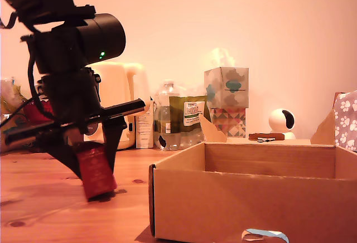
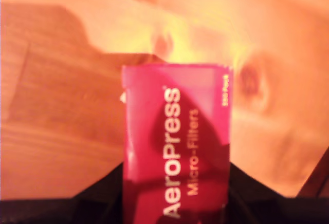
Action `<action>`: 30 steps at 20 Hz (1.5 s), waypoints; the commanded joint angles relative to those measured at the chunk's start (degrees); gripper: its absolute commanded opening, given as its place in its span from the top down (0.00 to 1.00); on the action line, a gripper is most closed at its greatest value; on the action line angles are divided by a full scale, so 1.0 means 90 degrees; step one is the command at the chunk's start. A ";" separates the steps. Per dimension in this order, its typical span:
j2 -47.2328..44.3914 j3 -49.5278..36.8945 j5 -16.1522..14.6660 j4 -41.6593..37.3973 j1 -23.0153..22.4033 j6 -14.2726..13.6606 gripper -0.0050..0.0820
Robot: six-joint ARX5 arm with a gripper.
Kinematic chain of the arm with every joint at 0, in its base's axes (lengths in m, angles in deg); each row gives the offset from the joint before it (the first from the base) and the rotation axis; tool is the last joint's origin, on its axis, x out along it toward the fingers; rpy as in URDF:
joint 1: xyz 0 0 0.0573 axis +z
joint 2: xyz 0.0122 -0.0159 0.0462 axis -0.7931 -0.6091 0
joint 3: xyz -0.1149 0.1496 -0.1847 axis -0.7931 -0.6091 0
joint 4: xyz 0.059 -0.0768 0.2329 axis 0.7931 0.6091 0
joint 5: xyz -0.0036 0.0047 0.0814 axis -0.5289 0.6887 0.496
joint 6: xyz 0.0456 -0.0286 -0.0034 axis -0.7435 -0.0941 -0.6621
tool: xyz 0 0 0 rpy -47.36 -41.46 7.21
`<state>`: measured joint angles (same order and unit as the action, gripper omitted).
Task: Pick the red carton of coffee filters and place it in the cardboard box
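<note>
- Gripper is clamping the red carton of coffee filters at the exterior view's left; the carton is hanging tilted, its lower corner at or just above the wooden table, contact unclear.
- Wrist view is showing what the exterior view is not: carton face-on, white "AeroPress Micro-Filters" print, dark gripper parts flanking its near end, blurred table grain behind.
- Exterior view alone is giving the arm with a green light, and the rest of the scene.
- Cardboard box is sitting at the exterior view's right, near the camera, flaps upright, pale tape at the front edge; it is apart from the carton, bare table between them.
- Box interior is only partly showing: inner walls in view, floor hidden by the front wall, contents not tellable.
- Behind, along the wall: cream kettle, plastic bottle, green packet, patterned tissue box stacked on a triangle-patterned box, small white round camera, paw-print fabric at the far right edge.
- Box's near wall is blocking the lower part of the table behind it.
</note>
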<state>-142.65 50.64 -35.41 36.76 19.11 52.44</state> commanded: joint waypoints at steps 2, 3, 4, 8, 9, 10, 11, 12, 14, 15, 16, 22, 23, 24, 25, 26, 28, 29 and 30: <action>0.0576 0.0189 0.0056 0.0369 0.0012 -0.0476 0.74; 0.0760 0.0189 0.0063 0.0457 0.0029 -0.0629 0.74; 0.0928 0.0189 0.0155 0.0515 0.0036 -0.0835 0.74; 0.1375 0.0189 0.0185 0.0505 0.0036 -0.1467 0.74; 0.1426 0.0189 0.0180 0.0503 0.0034 -0.1511 0.74; 0.1433 0.0189 0.0172 0.0503 0.0032 -0.1593 0.74; 0.1433 0.0189 0.0143 0.0508 0.0022 -0.1681 0.74; 0.1433 0.0189 0.0092 0.0508 0.0022 -0.1972 0.74; 0.1433 0.0189 -0.0007 0.0491 0.0022 -0.2460 0.74; 0.1433 0.0189 -0.0068 0.0493 0.0022 -0.2601 0.74; 0.1433 0.0189 -0.0070 0.0505 0.0022 -0.3050 0.74; 0.1433 0.0189 -0.0590 0.0260 -0.0189 -0.5379 0.74; 0.1433 0.0189 -0.0962 0.0007 -0.0270 -0.5389 0.74; 0.1433 0.0189 -0.1372 -0.0345 -0.0376 -0.5387 0.74; 0.1433 0.0189 -0.1678 -0.0644 -0.0498 -0.5387 0.74; 0.1433 0.0189 -0.1887 -0.0950 -0.0648 -0.5396 0.74; 0.1433 0.0189 -0.2157 -0.1491 -0.0984 -0.5413 0.74; 0.1430 0.0189 -0.2239 -0.1712 -0.1139 -0.5411 0.74; 0.1428 0.0189 -0.2263 -0.1921 -0.1282 -0.5413 0.75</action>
<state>-129.27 52.87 -55.36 21.14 7.86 3.96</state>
